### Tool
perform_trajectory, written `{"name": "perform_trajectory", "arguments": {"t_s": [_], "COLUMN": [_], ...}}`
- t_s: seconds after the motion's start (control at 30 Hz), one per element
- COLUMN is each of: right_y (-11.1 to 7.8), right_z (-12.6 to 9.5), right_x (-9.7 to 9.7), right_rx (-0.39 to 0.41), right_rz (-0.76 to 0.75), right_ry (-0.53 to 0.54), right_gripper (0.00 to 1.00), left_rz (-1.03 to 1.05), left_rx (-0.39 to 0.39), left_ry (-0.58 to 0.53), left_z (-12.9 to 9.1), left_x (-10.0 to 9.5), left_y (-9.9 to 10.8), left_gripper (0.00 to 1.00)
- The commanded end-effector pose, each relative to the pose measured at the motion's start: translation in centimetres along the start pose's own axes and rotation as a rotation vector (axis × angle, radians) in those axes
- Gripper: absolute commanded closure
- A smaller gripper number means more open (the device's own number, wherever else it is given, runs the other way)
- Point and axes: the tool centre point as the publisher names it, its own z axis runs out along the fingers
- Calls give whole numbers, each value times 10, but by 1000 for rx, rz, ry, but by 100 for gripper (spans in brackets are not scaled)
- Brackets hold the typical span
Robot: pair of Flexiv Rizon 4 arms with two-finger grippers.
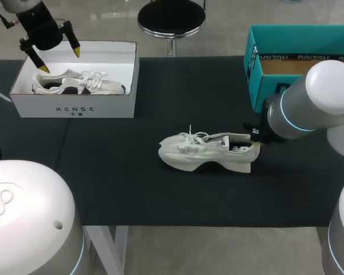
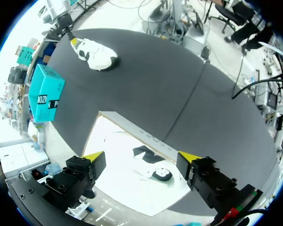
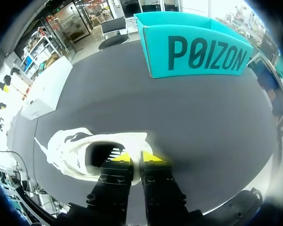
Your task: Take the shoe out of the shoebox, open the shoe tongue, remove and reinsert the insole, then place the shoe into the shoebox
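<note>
A white shoe (image 1: 206, 152) stands upright in the middle of the black mat, toe toward the white shoebox (image 1: 74, 106). My right gripper (image 3: 137, 157) is at the shoe's (image 3: 75, 150) heel, shut on the heel rim, with its yellow tips nearly together. In the head view my right arm hides those fingers. A second white shoe (image 1: 74, 83) lies inside the shoebox at the back left. Above that box hangs my left gripper (image 1: 59, 61), open and holding nothing. In the left wrist view the boxed shoe (image 2: 153, 167) lies below the wide-spread left gripper (image 2: 141, 157).
A teal cardboard box (image 1: 264, 80) stands open at the back right, close behind my right arm. The black mat (image 1: 160, 195) reaches the table's front edge.
</note>
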Motion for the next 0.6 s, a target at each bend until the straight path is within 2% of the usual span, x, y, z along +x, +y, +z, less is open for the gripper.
{"name": "perform_trajectory", "arguments": {"t_s": [0.03, 0.3, 0.33, 0.37, 0.47, 0.6], "right_y": [2, -2, -2, -2, 1, 8], "right_z": [4, 9, 9, 8, 0, -15], "right_x": [4, 6, 6, 6, 5, 3], "right_rx": [10, 32, 34, 28, -2, -73], "right_rz": [-9, -10, -4, 3, 15, 61], "right_ry": [3, 16, 16, 16, 19, 86], "right_gripper": [100, 100, 86, 0, 0, 0], "left_rz": [1, 1, 1, 1, 1, 1], "left_rx": [-3, -3, -3, -3, -3, -3], "left_ry": [1, 1, 1, 1, 1, 1], "left_z": [0, 0, 0, 0, 0, 0], "left_x": [1, 1, 1, 1, 1, 1], "left_y": [-1, -1, -1, -1, -1, -1], "left_gripper": [0, 0, 0, 0, 0, 0]}}
